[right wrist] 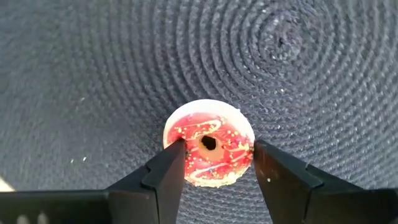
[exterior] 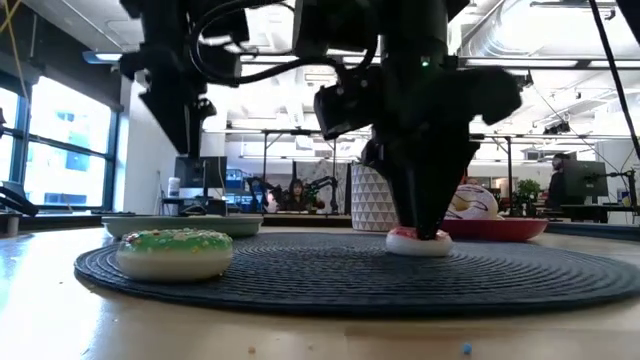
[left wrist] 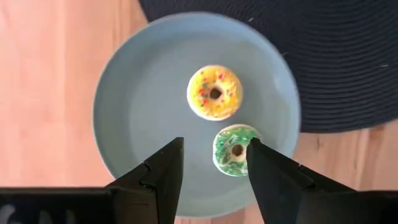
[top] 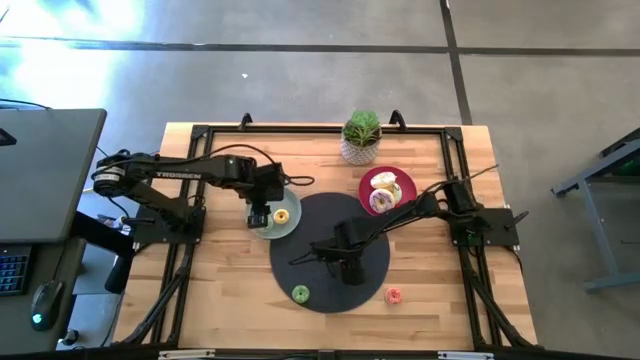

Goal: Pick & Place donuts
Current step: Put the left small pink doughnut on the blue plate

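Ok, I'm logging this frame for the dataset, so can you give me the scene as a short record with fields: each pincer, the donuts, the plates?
left pincer: open, above the sage-green plate, holding nothing
right pincer: open, fingers either side of the red donut on the dark mat
sage-green plate contents: yellow donut, small green donut
red plate: iced donuts, count unclear
loose on mat: green donut
loose on table: pink donut

Bright window glare on the floor [top: 60,70]; backlit, silhouetted arms; soft wrist-view blur.
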